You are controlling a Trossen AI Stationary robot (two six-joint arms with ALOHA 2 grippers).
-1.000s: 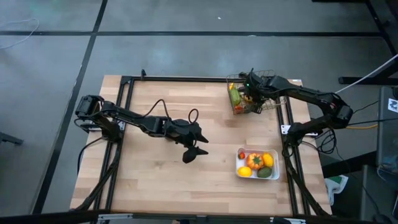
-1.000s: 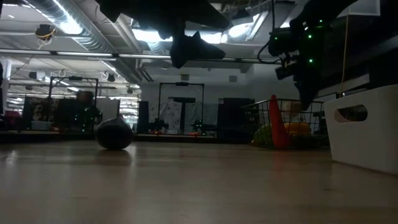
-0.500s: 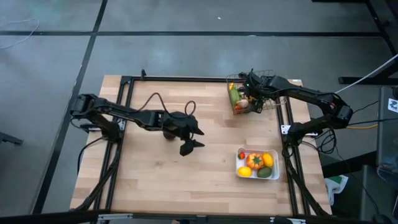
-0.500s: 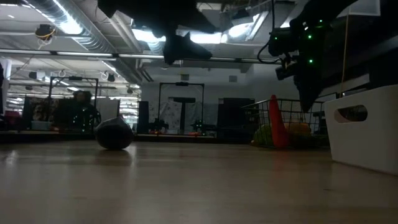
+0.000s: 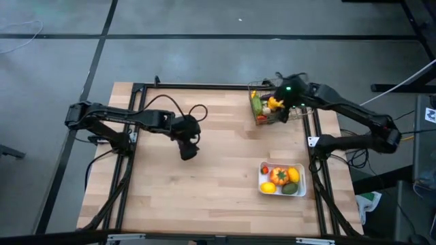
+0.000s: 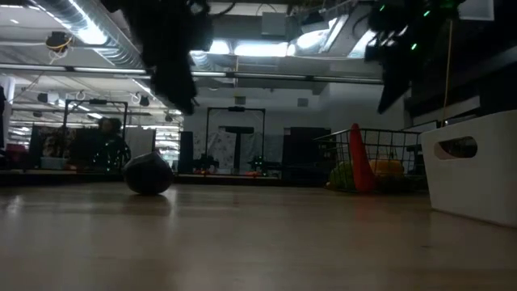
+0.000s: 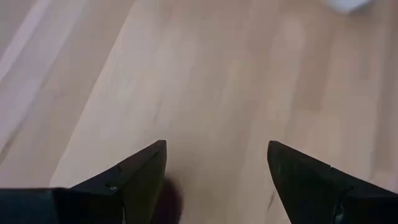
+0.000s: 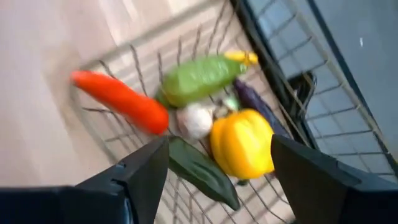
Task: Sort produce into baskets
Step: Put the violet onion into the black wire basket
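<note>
The wire-mesh basket [image 5: 253, 87] stands at the table's far right. In it lie a yellow pepper [image 8: 241, 143], an orange carrot [image 8: 121, 101], green cucumbers [image 8: 199, 78], white garlic [image 8: 196, 119] and a purple eggplant [image 8: 255, 102]. My right gripper [image 8: 219, 146] hovers open above them, touching none. The white tray [image 5: 259, 184] at the near right holds more produce [image 5: 281, 178]. My left gripper [image 5: 187, 150] hangs open over the bare middle of the table, nothing between its fingers [image 7: 140, 171].
A dark rounded thing [image 6: 148, 174] lies on the table, seen in the low view to the left of the basket [image 6: 388, 149] and the tray [image 6: 477, 170]. Black frame rails [image 5: 136, 109] run along the table's left, far and right sides.
My left gripper has swung from the table's middle toward its left and far edges, turning as it went. My right gripper has risen from the basket; the yellow pepper now shows lying in the basket below it.
</note>
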